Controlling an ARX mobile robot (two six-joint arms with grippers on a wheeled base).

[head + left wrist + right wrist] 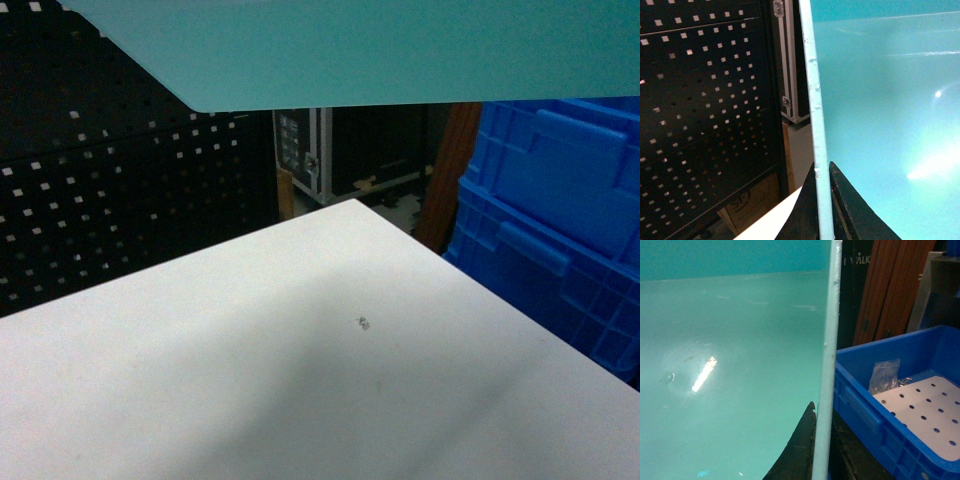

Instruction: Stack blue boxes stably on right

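turquoise box (380, 50) held above the white worktop (300, 350), left end effector (823, 200) and right end effector (821, 450) each clamping a rim.

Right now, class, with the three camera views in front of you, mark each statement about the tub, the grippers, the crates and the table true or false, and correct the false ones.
1. The light turquoise plastic tub is held above the white table. True.
2. The left gripper hangs open, away from the tub. False: its fingers sit on either side of the tub's rim, clamped on it.
3. The right gripper grips the tub's opposite rim. True.
4. The ribbed royal-blue plastic crates stand at the left of the head view. False: they are at the right.
5. The top crate is empty. False: a white perforated sheet and a clear plastic bag lie inside.
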